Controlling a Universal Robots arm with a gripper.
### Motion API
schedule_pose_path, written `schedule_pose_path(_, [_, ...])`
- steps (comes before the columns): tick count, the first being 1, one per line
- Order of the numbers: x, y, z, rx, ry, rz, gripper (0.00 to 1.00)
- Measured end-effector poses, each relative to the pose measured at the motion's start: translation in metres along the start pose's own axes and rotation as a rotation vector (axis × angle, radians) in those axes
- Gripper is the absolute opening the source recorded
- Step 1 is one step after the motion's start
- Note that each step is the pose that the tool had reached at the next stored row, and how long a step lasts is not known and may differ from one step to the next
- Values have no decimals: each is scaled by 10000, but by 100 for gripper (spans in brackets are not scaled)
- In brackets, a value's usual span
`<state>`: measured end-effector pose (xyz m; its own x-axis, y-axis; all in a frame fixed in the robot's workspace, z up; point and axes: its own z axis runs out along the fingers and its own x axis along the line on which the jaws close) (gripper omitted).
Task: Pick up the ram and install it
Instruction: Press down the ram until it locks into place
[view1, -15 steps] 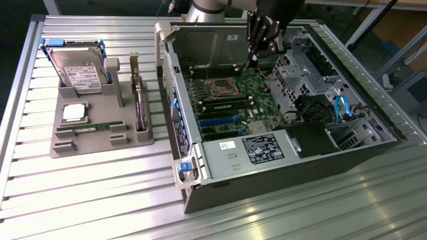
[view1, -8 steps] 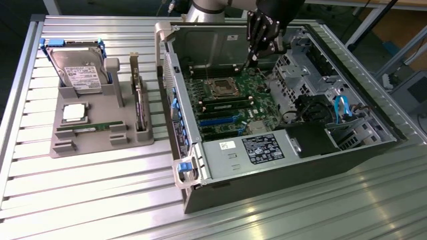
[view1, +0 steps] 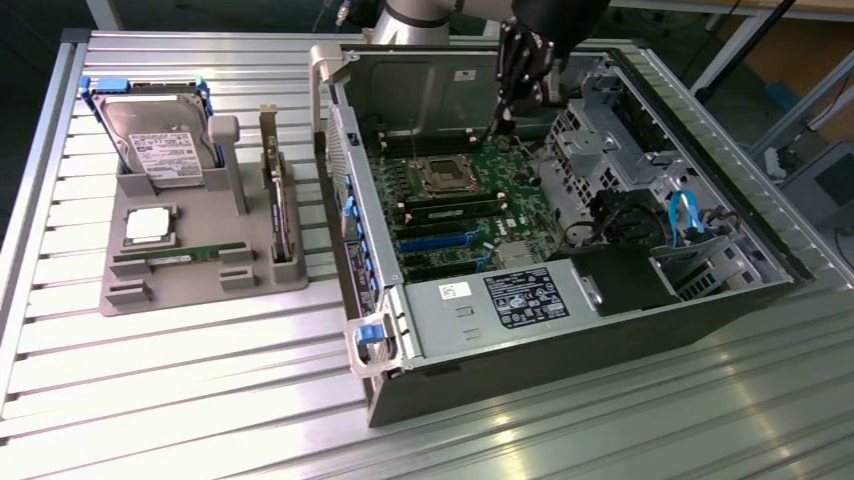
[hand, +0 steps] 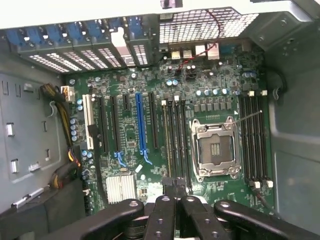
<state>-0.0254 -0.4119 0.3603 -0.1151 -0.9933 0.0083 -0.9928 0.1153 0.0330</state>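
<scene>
Ribbed metal surface (view1: 160, 400) carries a grey holder tray (view1: 200, 285) toward the exterior view's left and an open computer case (view1: 561, 240) toward its right. Tray holds a hard drive (view1: 160, 145), a square processor (view1: 147, 225), one ram (view1: 180, 257) lying flat, and an upright card (view1: 278, 215). Gripper (view1: 523, 85) hangs inside the case over the motherboard (view1: 461, 200), near the case's far wall.

Wrist view: jaws closed, nothing pinched at their tips. Gripper (hand: 175, 192) sits above the slots (hand: 175, 140) just beside the empty processor socket (hand: 215, 149). Cable bundle (hand: 65, 175) lies along one case wall; board centre is unobstructed.
</scene>
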Motion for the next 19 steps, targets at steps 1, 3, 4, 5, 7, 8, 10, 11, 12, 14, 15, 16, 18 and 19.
schedule_pose_path(1, [0, 0, 1, -1, -5, 114, 10])
schedule_pose_path(3, [0, 0, 1, -4, -16, 469, 10])
schedule_pose_path(4, [0, 0, 2, -5, -24, 692, 10])
schedule_pose_path(5, [0, 0, 2, -7, -28, 825, 10])
schedule_pose_path(7, [0, 0, 2, -9, -36, 1103, 10])
schedule_pose_path(8, [0, 0, 3, -10, -42, 1243, 10])
schedule_pose_path(10, [0, 0, 4, -13, -51, 1518, 10])
schedule_pose_path(11, [0, 0, 4, -14, -57, 1709, 10])
schedule_pose_path(12, [0, 0, 5, -15, -63, 1884, 10])
schedule_pose_path(14, [0, 0, 6, -19, -78, 2349, 10])
schedule_pose_path(15, [0, 0, 7, -21, -86, 2590, 10])
schedule_pose_path(16, [0, 0, 8, -23, -96, 2878, 10])
schedule_pose_path(18, [0, 0, 8, -26, -105, 3164, 10])
schedule_pose_path(19, [0, 0, 9, -27, -110, 3307, 10])
